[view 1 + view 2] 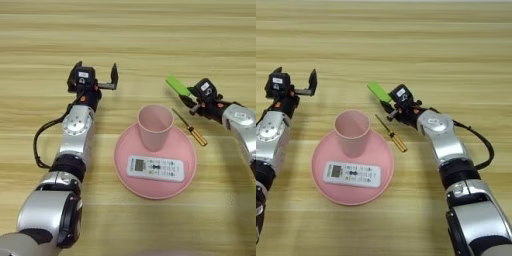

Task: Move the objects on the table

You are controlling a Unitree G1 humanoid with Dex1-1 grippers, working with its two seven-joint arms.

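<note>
- The left arm is stretched forward along the left side of the table (150, 35), its forearm running up the picture; the left gripper (95, 76) is held beyond the plate with its two black fingers spread wide apart and nothing between them.
- The right arm is bent in from the right edge, with the forearm angled up and to the left; the right gripper (387, 103) is closed on the near end of the green block (378, 91), just beyond the screwdriver.
- The green block is held tilted, its long axis running diagonally — the free end is pointed up and to the left, away from the gripper.
- The pink cup (155, 127) is seen upright, mouth up, on the far part of the pink plate (122, 150).
- The white remote (156, 168) is laid flat on the near part of the plate, just in front of the cup, with its long axis across the picture and its screen end to the left.
- The orange-handled screwdriver (190, 127) is laid on the table just right of the plate — its handle is turned toward the lower right, its thin shaft toward the upper left.
</note>
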